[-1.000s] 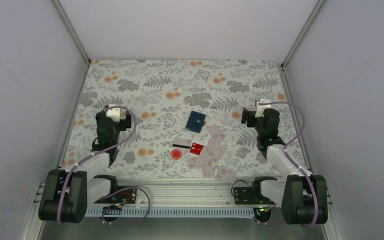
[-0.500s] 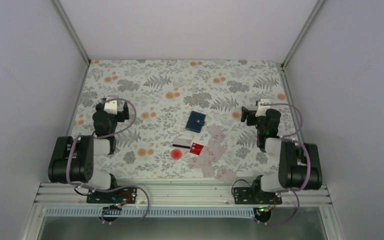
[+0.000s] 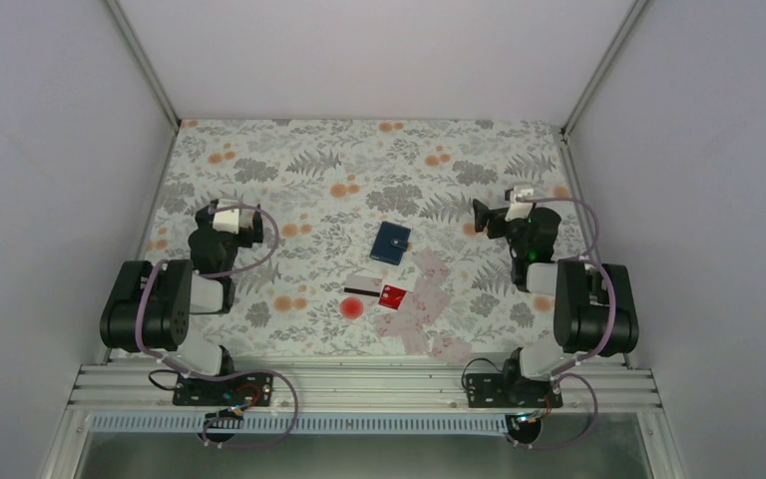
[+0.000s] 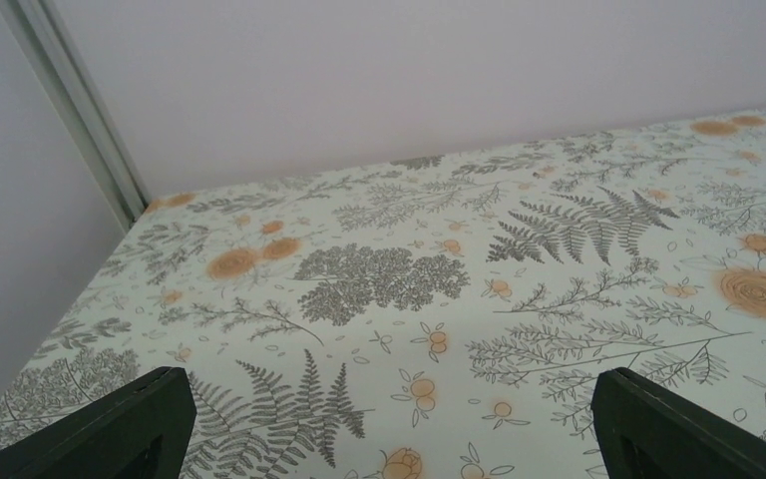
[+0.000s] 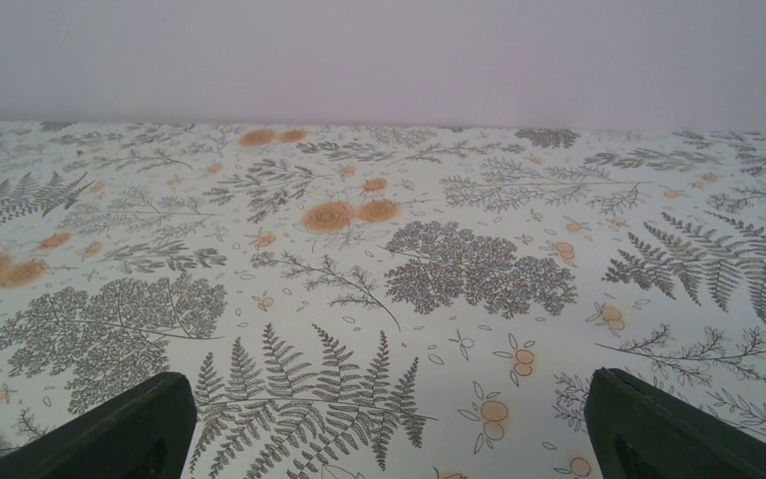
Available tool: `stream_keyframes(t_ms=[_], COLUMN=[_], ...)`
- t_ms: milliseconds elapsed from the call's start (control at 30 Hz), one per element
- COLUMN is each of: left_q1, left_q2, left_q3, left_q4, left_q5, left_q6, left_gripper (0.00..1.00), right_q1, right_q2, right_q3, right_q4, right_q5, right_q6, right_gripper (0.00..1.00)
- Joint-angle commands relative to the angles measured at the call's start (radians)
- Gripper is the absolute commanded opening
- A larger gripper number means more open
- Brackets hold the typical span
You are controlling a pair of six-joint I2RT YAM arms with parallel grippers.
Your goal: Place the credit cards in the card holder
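From the top view, both arms had moved slightly forward, away from their bases, within the last second, and the left gripper point(image 3: 249, 226) and right gripper point(image 3: 481, 216) now stood higher, well apart from the holder point(image 3: 391, 242). The holder lay closed on the table point(image 3: 289, 160), and the cards point(image 3: 414, 304) lay scattered just near of it, outside it, unchanged.

In the left wrist view, the fingers point(image 4: 110, 429) stood wide apart, with only bare cloth between them.

In the right wrist view, the fingers point(image 5: 100, 429) were also wide, holding nothing. I judged that neither arm was approaching the cards.
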Motion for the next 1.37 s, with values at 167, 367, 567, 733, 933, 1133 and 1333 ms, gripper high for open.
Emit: stream_keyframes(t_ms=[167, 367, 567, 733, 933, 1133, 1333], left_q1=[-0.006, -0.006, -0.007, -0.006, -0.006, -0.006, -0.006], left_q2=[0.004, 0.002, 0.002, 0.002, 0.002, 0.002, 0.002], left_q3=[-0.005, -0.005, -0.005, -0.004, -0.004, -0.005, -0.004], left_q4=[0.072, 0.071, 0.07, 0.071, 0.071, 0.071, 0.071], left_q5=[0.005, 0.004, 0.005, 0.004, 0.005, 0.005, 0.005], left_q6=[0.002, 0.003, 0.002, 0.002, 0.003, 0.002, 0.003], left_gripper=[1.0, 1.0, 1.0, 1.0, 1.0, 1.0, 1.0], right_q1=[0.036, 0.038, 0.038, 0.038, 0.038, 0.038, 0.038], right_q2=[-0.025, -0.028, -0.031, -0.031, -0.03, -0.028, -0.029], right_q3=[-0.15, -0.157, -0.16, -0.16, -0.158, -0.152, -0.154], right_q4=[0.329, 0.297, 0.298, 0.299, 0.296, 0.288, 0.29], right_q5=[0.152, 0.158, 0.159, 0.159, 0.158, 0.143, 0.143], right_q6=[-0.001, -0.002, 0.0, -0.001, 0.0, -0.006, -0.006], right_gripper=[0.99, 0.99, 0.99, 0.99, 0.99, 0.99, 0.99])
